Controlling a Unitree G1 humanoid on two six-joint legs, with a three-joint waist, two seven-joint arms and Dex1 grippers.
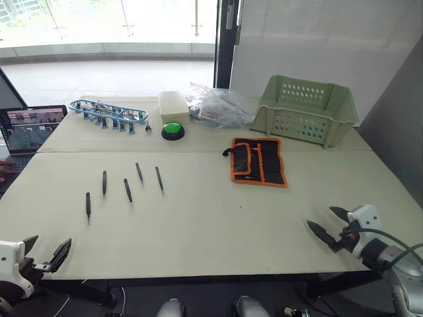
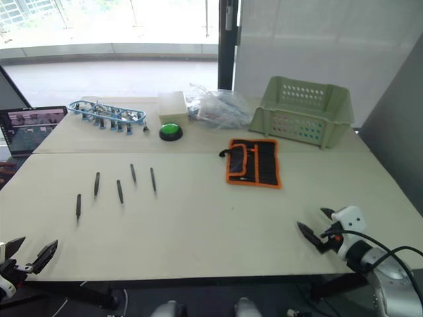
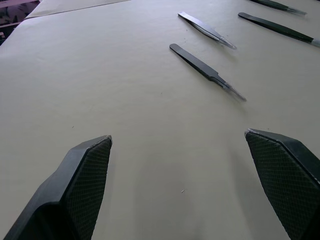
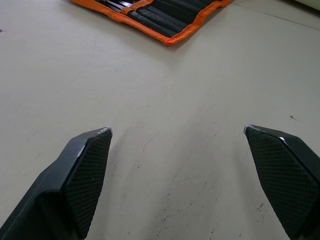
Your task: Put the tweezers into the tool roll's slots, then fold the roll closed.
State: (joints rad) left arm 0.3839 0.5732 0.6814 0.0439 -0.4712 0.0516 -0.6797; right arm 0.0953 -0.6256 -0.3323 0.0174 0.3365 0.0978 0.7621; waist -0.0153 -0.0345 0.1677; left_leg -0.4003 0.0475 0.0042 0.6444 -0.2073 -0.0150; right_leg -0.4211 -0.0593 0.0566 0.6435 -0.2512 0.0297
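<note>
Several slim black tweezers lie spread out on the left half of the beige table, none of them touching. The nearest one shows ahead of my left gripper in the left wrist view. The tool roll, black with orange edging, lies open and flat at the right rear, its slots facing up and its strap at its left edge. My left gripper is open at the table's front left corner, holding nothing. My right gripper is open and empty near the front right edge, with the roll well ahead of it.
A pale green basket stands behind the roll. Along the back sit a blue clip hanger with pegs, a white box, a green button and a clear plastic bag. A laptop is at the far left.
</note>
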